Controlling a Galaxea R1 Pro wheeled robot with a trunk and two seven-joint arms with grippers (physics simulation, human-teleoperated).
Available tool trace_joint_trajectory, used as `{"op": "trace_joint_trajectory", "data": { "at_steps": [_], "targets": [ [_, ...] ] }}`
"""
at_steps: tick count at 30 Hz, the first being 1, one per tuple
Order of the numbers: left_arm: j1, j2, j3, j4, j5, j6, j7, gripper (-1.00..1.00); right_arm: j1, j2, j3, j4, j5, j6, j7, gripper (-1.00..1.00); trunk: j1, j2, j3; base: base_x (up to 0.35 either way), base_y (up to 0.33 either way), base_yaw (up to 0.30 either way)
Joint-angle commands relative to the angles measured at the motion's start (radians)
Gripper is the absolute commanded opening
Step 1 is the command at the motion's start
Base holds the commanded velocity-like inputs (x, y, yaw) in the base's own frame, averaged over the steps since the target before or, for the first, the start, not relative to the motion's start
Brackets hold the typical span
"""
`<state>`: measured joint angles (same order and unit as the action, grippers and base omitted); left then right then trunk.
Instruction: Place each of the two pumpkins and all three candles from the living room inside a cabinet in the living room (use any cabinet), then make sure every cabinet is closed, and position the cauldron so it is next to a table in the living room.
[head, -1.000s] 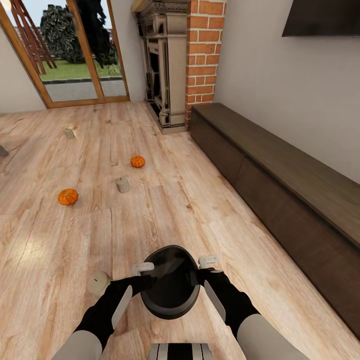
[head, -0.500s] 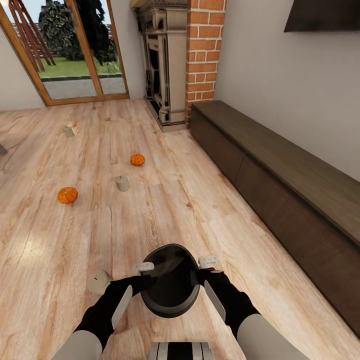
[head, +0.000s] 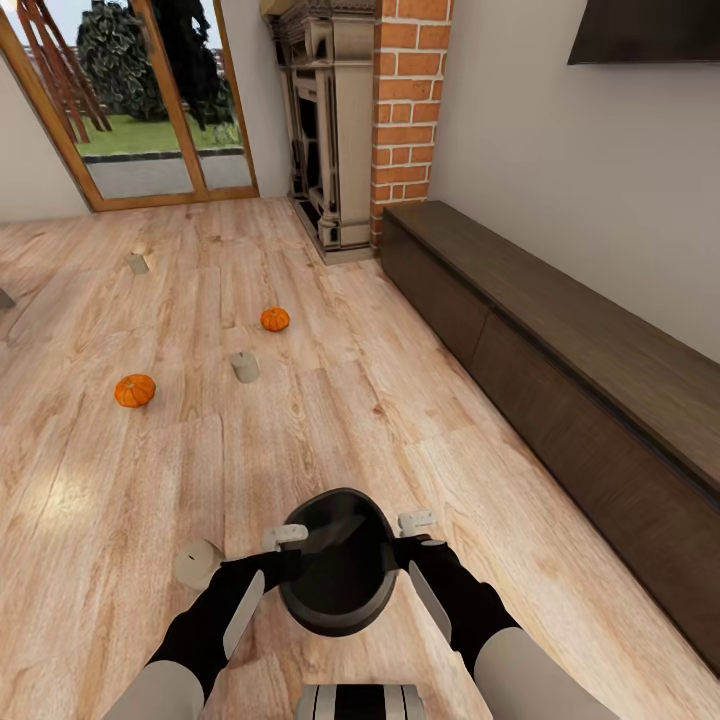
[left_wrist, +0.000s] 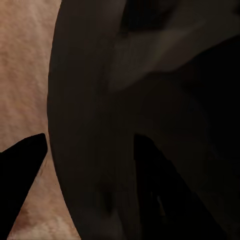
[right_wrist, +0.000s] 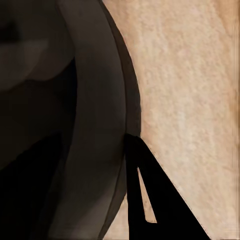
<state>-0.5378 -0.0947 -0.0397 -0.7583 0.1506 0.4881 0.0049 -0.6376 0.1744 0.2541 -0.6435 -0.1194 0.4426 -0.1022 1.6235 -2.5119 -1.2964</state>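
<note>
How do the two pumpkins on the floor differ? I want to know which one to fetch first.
The left pumpkin lies nearer the robot and looks larger; the right pumpkin lies farther off, closer to the cabinet, and looks smaller. Both are orange, ribbed and rest on the floor.

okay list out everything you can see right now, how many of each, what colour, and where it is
cauldron: 1, dark grey, between the two grippers, low centre of the head view
pumpkins: 2, orange, on the floor, one near, one farther
candles: 3, cream-beige, on the floor: beside the left arm, mid-floor, far one
cabinet: 1, dark brown, along the right wall, fronts shut
fireplace surround: 1, beige and black, beside the brick chimney
glazed doors: wood-framed, far wall
left gripper: at the cauldron's rim
right gripper: at the opposite rim
</note>
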Motion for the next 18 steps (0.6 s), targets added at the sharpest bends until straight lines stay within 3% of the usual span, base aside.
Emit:
{"op": "trace_joint_trajectory", "data": {
  "at_steps": [1,18],
  "targets": [
    [0.000,0.000,-0.002,-0.001,0.020,0.004,0.000,-1.00,0.000,0.000,0.008,-0.001,-0.048,0.001,0.002,-1.00,0.000,0.000,-0.001,0.000,0.000,0.000],
    [0.000,0.000,-0.002,-0.001,0.021,0.005,-0.002,-1.00,0.001,0.000,0.008,-0.001,-0.048,-0.001,0.002,-1.00,-0.001,0.000,0.007,0.000,0.000,0.000]
  ]
}}
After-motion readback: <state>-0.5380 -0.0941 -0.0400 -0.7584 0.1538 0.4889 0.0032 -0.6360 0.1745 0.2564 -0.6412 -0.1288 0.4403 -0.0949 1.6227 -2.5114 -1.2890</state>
